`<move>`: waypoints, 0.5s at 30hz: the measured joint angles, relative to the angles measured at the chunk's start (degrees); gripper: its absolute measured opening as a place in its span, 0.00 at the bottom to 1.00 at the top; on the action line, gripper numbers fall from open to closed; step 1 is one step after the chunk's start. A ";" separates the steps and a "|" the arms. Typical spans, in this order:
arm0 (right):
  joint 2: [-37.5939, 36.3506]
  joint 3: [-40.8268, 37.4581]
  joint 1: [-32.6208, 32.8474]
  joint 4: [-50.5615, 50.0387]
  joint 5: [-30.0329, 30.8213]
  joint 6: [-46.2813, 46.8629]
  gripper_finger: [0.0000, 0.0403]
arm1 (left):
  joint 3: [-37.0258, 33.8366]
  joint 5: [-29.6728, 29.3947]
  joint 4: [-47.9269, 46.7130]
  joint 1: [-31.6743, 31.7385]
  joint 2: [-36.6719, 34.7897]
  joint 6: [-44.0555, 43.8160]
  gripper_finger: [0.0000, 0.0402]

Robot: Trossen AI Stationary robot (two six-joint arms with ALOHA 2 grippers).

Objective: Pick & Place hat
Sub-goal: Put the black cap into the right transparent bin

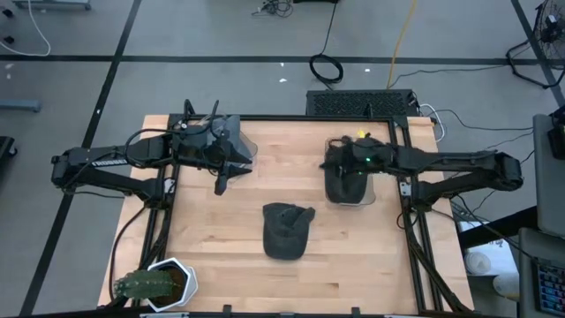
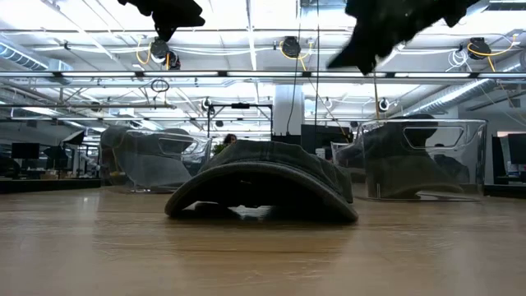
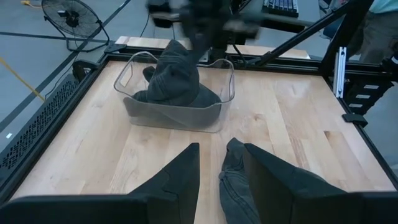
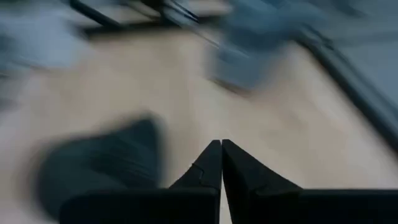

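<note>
A dark grey hat [image 1: 287, 231] lies crown up in the middle of the table, and in the low view its brim [image 2: 263, 201] rests on the wood. A second dark hat [image 3: 174, 84] sits bunched in a clear bin [image 3: 214, 115] on the table's right. My right gripper [image 4: 221, 149] is shut with nothing between its fingers and hangs above that bin [image 1: 353, 190]. Raised at the table's left, my left gripper [image 3: 217, 149] stands open and holds nothing. It points toward the middle hat [image 3: 233, 186], which shows through the gap between its fingers.
Another clear bin [image 1: 238, 146] with dark cloth inside stands at the back left, beside my left arm. A small potted plant in a white pot [image 1: 163, 284] sits at the near left corner. Bare wood lies around the middle hat.
</note>
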 joint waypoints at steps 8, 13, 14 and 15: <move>-0.52 -0.80 9.66 19.24 -16.80 6.13 0.02 | 0.00 0.00 0.00 0.00 0.00 0.00 0.33; 4.28 -5.05 15.19 30.28 -17.82 7.49 0.18 | 0.00 0.00 0.00 0.00 0.00 0.00 0.33; 5.73 -5.93 16.03 32.11 -17.38 9.07 0.23 | 0.00 0.00 0.00 0.00 0.00 0.00 0.33; 7.62 -6.40 16.62 33.10 -16.55 10.92 0.29 | 0.00 0.00 0.00 0.00 -0.02 0.00 0.33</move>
